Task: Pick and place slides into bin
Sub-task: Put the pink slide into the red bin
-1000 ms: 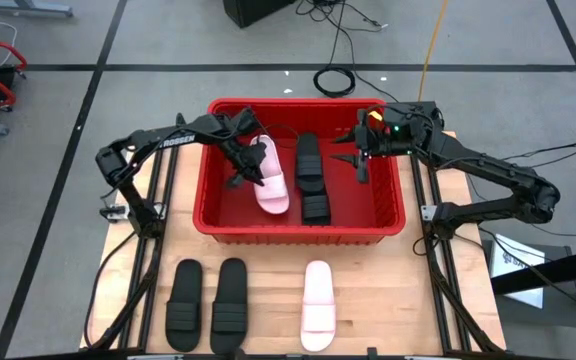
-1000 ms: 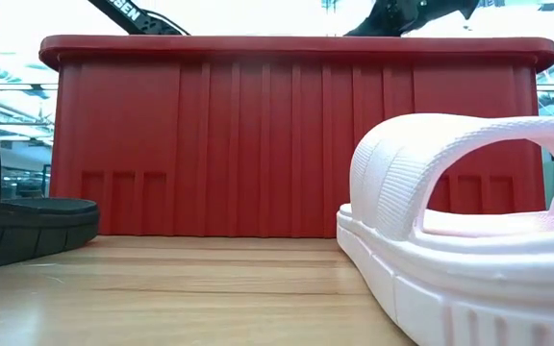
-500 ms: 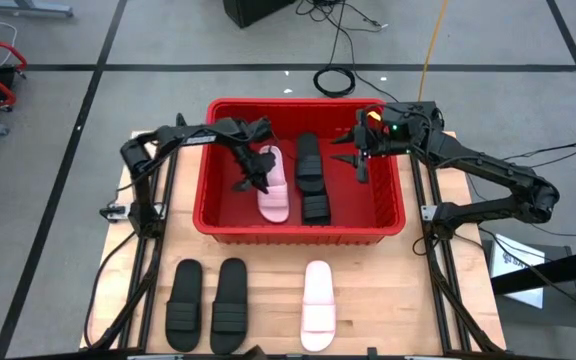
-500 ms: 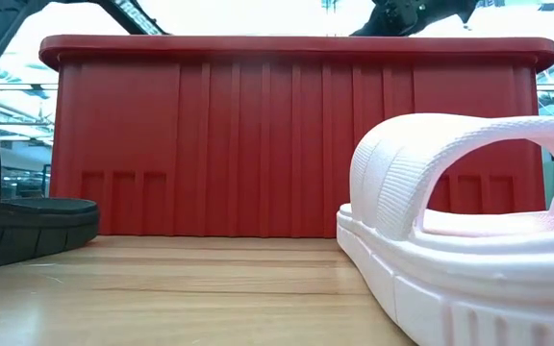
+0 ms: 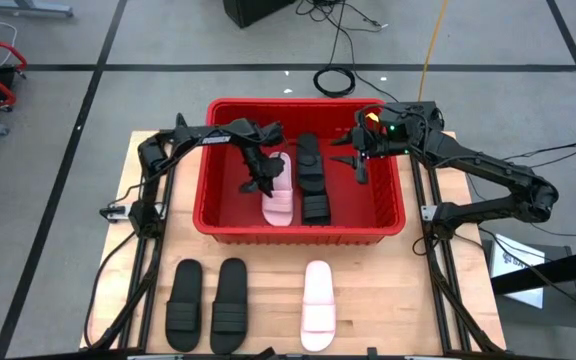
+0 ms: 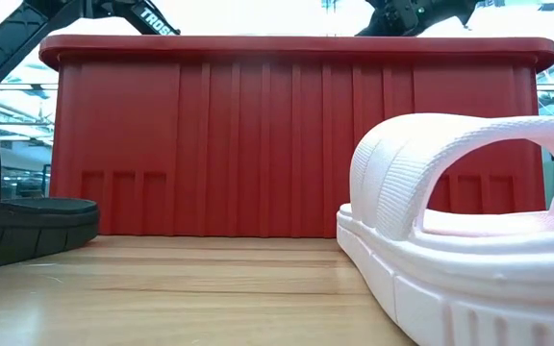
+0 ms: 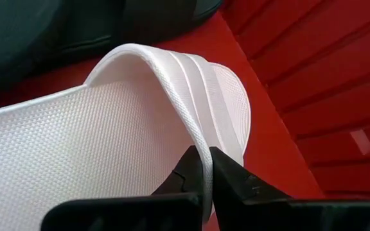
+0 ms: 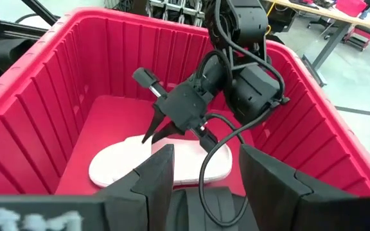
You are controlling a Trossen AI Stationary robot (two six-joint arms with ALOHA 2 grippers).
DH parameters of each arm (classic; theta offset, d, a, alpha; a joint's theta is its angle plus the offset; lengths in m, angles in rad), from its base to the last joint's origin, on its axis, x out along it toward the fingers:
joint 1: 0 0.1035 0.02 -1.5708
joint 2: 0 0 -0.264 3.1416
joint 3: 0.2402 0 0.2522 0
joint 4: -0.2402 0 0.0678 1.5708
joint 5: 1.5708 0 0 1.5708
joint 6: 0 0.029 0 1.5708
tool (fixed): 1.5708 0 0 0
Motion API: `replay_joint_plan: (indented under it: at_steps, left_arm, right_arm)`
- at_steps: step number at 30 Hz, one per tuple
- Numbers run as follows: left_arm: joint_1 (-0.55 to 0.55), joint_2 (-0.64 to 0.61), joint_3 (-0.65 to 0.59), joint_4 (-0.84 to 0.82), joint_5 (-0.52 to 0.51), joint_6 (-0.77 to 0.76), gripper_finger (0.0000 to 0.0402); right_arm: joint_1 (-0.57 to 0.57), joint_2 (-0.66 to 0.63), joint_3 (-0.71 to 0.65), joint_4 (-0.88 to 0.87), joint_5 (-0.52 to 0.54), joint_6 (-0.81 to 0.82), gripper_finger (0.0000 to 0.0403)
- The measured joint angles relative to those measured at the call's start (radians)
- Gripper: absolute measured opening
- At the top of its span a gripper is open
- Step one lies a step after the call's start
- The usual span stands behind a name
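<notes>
The red bin (image 5: 298, 236) stands at the table's middle. Inside it my left gripper (image 5: 256, 183) is shut on a pale pink-white slide (image 5: 280, 196), which sits low over the bin floor beside two black slides (image 5: 313, 180). My right gripper (image 5: 359, 164) hangs open over the bin's right part, holding nothing. In the right wrist view the pale slide (image 8: 117, 165) lies lengthwise below the left arm. On the wood in front of the bin rest two black slides (image 5: 183, 305) (image 5: 230, 308) and another pale slide (image 5: 318, 305), soles down. My left gripper (image 7: 205, 168) pinches the edge of the pale slide's ribbed strap (image 7: 194, 136) between its two fingers, one under the strap and one on its outer face. The fingers slant down from the bin's left side. The slide lies sole down; I cannot tell whether it touches the floor.
The bin's tall near wall (image 6: 296, 135) fills the low view, with the front pale slide (image 6: 469, 240) and a black slide (image 6: 17, 221) close to the camera. Cables lie on the floor behind the table. Bare wood shows on the table's near right.
My left gripper has gone down into the bin and toward its near right, staying shut on the pale slide. The slide has sunk with it and now sits closer to the black slides. My right gripper has kept still.
</notes>
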Motion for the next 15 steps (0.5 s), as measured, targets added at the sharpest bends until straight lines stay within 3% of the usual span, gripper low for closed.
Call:
replay_joint_plan:
  at_steps: [10, 15]
  left_arm:
    - [-0.005, 0.000, 0.000, 0.003, -0.018, -0.035, 0.0014]
    - [-0.010, 0.001, -0.002, 0.017, -0.021, -0.036, 0.0038]
  right_arm:
    - [0.000, 0.000, 0.000, 0.003, 0.000, -0.001, 0.0164]
    - [0.000, 0.000, 0.000, 0.004, 0.000, -0.002, 0.0164]
